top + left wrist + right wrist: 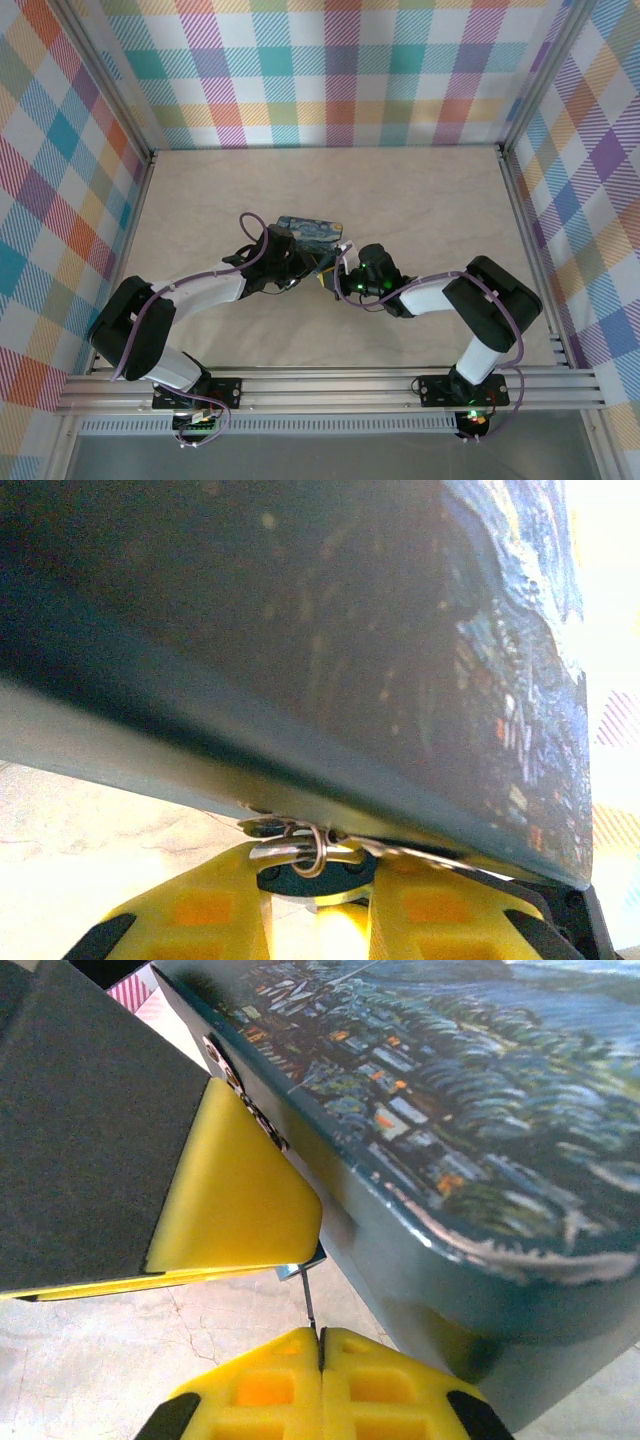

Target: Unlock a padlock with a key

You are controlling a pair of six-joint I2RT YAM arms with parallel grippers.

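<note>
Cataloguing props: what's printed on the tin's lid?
Blue starry-night painting with a village on the tin, best in the right wrist view.

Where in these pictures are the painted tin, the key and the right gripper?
painted tin (480, 1110): right wrist view, on its printed lid.
key (309, 1302): right wrist view, on its thin upright blade.
right gripper (320, 1345): right wrist view, where its shut yellow fingertips meet.
</note>
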